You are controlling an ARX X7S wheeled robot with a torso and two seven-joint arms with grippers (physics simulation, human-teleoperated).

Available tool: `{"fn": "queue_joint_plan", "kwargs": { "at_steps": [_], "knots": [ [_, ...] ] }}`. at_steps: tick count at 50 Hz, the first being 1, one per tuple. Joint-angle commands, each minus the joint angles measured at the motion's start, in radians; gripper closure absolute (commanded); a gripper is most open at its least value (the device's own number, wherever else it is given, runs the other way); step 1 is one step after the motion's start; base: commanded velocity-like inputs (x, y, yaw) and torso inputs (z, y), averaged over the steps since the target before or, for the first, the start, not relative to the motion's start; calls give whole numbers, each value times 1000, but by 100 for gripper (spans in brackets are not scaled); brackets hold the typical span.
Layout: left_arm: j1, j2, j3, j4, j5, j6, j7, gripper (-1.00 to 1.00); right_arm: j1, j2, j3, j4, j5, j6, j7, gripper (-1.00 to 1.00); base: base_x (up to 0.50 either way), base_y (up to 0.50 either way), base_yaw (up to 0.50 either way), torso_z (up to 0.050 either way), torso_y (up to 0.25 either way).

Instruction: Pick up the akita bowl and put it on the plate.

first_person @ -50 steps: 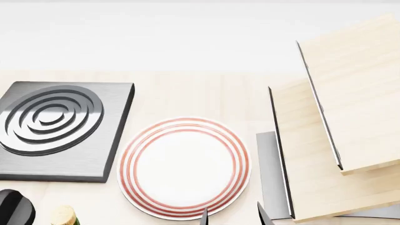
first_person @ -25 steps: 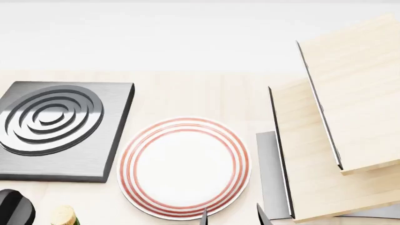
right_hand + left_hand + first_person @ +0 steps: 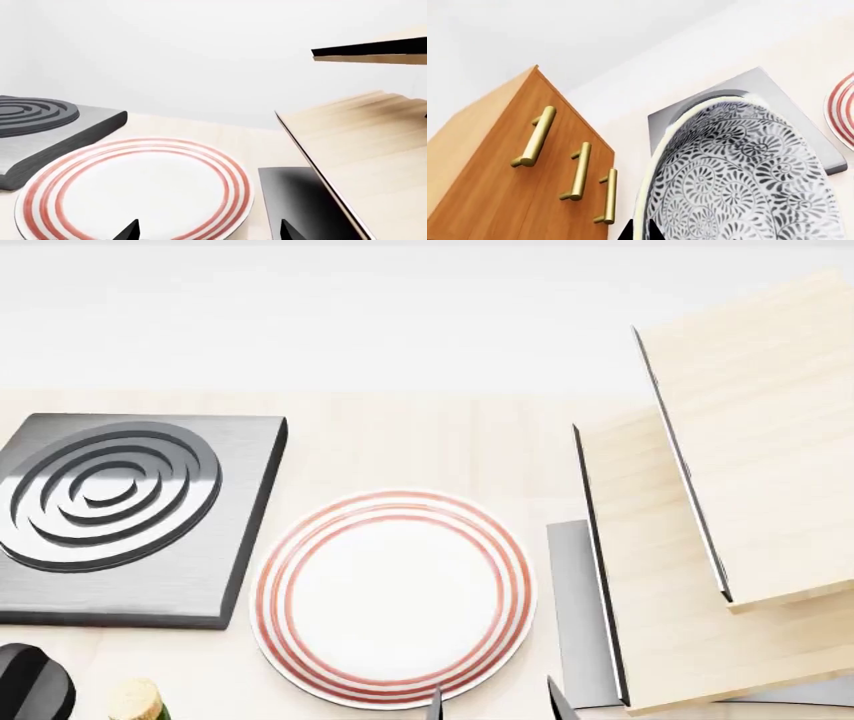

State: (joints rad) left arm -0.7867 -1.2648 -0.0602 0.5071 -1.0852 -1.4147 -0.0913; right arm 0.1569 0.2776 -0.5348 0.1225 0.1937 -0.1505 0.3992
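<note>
Akita bowl (image 3: 740, 175) clamped in left gripper (image 3: 639, 234); right gripper (image 3: 208, 231) apart; no writing.

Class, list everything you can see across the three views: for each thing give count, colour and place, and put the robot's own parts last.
plate: one, white with red rings, on the pale counter right of the stove burner.
stove burner: one, dark grey with raised rings, left on the counter.
akita bowl: one, white with grey-black floral pattern, close to the left wrist camera, in front of the burner.
wooden panels: two, pale wood, tilted, right of the plate.
cabinet: one, brown with three brass handles, left wrist view only.
cork-topped object: one, tan, bottom left edge.
right gripper: black jaws apart, near the plate's edge.
</note>
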Motion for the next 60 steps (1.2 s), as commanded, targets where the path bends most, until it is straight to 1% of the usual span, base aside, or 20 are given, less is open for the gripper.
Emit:
{"fn": "queue_joint_plan", "kwargs": {
  "at_steps": [1, 2, 9, 12, 15, 16, 18, 23, 31, 37, 41, 45, 52, 60],
  "knots": [
    [-231, 55, 204, -49, 64, -10, 1, 100, 4, -1, -4, 13, 3, -4, 0, -100, 0, 0, 0, 0, 0],
    [-239, 60, 216, -50, 69, -12, 2, 100, 5, -2, -5, 17, 1, -6, -1, -100, 0, 0, 0, 0, 0],
    [-427, 148, 327, -76, 105, -76, 8, 100, 5, -1, -7, 13, 3, -1, 0, -100, 0, 0, 0, 0, 0],
    [-483, 189, 348, -98, 112, -91, 0, 100, 7, -1, -10, 14, 3, 1, 1, -100, 0, 0, 0, 0, 3],
    [-540, 232, 395, -133, 142, -82, 3, 100, 10, -3, -10, 23, 3, -3, 0, -100, 0, 0, 0, 0, 0],
    [-546, 236, 400, -138, 144, -79, 4, 100, 10, -2, -11, 21, 3, -1, 0, -100, 0, 0, 0, 0, 0],
    [-580, 288, 436, -170, 170, -52, 10, 100, 8, 0, -13, 11, 2, 8, 2, -100, 0, 0, 0, 0, 0],
    [-616, 346, 503, -232, 213, -5, 38, 100, 9, -5, -19, 37, 1, -8, -3, -100, 0, 0, 0, 0, 0],
    [-666, 399, 532, -302, 241, 27, 53, 100, 11, -6, -19, 44, 5, -11, -4, -100, 0, 0, 0, 0, 0],
    [-695, 465, 557, -356, 257, 56, 64, 100, 12, -8, -21, 55, 7, -18, -5, -100, 0, 0, 0, 0, 2],
    [-691, 513, 511, -396, 230, 93, 72, 100, 12, -8, -22, 60, 8, -22, -5, -100, 0, 0, 0, 0, 0],
    [-693, 554, 505, -427, 212, 113, 93, 100, 10, -8, -22, 68, 10, -30, -7, -100, 0, 0, 0, 0, 0],
    [-721, 605, 543, -481, 221, 133, 130, 100, 8, -6, -24, 70, 13, -36, -7, -100, 0, 0, 0, 0, 0],
    [-722, 655, 555, -524, 208, 136, 146, 100, 12, -12, -27, 95, 13, -51, -11, -100, 0, 0, 0, 0, 1]
  ]
}}
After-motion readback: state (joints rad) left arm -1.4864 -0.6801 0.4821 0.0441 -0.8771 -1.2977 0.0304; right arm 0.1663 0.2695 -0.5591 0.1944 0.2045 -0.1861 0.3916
